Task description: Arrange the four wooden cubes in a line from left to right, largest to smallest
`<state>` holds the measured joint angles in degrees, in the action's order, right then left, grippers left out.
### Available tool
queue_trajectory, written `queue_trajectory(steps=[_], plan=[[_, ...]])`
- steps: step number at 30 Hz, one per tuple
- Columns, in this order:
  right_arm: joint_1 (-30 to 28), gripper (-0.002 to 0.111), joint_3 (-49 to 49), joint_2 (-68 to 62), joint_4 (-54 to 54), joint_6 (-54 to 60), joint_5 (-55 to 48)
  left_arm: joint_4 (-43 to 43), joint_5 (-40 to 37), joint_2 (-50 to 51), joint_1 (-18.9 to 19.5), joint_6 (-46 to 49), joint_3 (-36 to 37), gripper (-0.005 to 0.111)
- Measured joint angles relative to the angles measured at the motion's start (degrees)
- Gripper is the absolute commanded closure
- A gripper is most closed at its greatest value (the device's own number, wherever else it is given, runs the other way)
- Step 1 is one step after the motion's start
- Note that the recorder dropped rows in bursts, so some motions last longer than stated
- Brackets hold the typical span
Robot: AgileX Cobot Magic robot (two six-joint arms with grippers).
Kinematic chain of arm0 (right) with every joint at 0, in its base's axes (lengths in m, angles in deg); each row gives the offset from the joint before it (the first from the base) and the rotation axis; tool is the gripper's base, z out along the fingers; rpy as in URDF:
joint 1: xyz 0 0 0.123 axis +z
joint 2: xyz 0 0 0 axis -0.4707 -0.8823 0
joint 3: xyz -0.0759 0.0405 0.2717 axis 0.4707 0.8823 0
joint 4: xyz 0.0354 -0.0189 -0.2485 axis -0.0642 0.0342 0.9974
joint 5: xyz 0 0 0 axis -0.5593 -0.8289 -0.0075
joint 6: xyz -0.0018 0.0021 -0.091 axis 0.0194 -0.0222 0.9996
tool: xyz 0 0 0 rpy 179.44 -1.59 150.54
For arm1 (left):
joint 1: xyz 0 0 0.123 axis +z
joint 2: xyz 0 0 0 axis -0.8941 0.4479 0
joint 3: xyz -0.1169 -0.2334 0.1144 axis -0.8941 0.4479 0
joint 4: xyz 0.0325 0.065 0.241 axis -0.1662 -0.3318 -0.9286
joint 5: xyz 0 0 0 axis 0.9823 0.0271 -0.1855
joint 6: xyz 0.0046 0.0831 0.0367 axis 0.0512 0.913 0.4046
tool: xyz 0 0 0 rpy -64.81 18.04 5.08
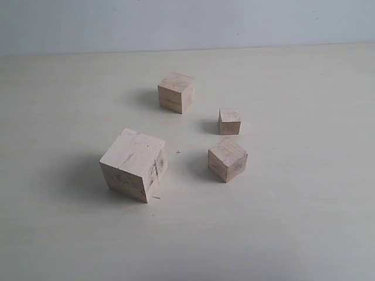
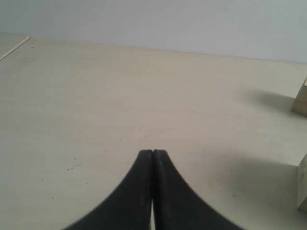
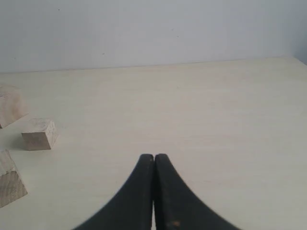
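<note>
In the exterior view four pale wooden cubes stand scattered on the table. The largest cube (image 1: 133, 165), with dark scuff marks, is at the front left. One mid-sized cube (image 1: 176, 92) is at the back, another mid-sized cube (image 1: 227, 158) at the front right. The smallest cube (image 1: 229, 122) sits between those two. Neither gripper shows in that view. My left gripper (image 2: 152, 152) is shut on nothing over bare table, with two cube edges (image 2: 301, 99) (image 2: 302, 184) at the picture's border. My right gripper (image 3: 154, 156) is shut and empty, well apart from the smallest cube (image 3: 39, 133).
The pale table (image 1: 304, 222) stretches wide around the cubes. A plain light wall (image 1: 187, 23) closes off the back. Two more cubes (image 3: 10, 106) (image 3: 9, 179) are partly cut off at the right wrist view's border.
</note>
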<state>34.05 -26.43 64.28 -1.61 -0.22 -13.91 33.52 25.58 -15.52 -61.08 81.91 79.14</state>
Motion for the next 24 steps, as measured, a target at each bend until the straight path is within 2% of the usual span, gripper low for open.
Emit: queue_trajectory(steps=[18,20,24], plan=[[0.0,0.108,0.0,0.0,0.15,0.0,0.0,0.0,0.0,0.0,0.0,0.0,0.0,0.107],[0.0,0.108,0.0,0.0,0.22,0.0,2.16,0.0,0.0,0.0,0.0,0.0,0.0,0.107],[0.0,0.108,0.0,0.0,-4.62,0.0,18.37,0.0,0.0,0.0,0.0,0.0,0.0,0.107]])
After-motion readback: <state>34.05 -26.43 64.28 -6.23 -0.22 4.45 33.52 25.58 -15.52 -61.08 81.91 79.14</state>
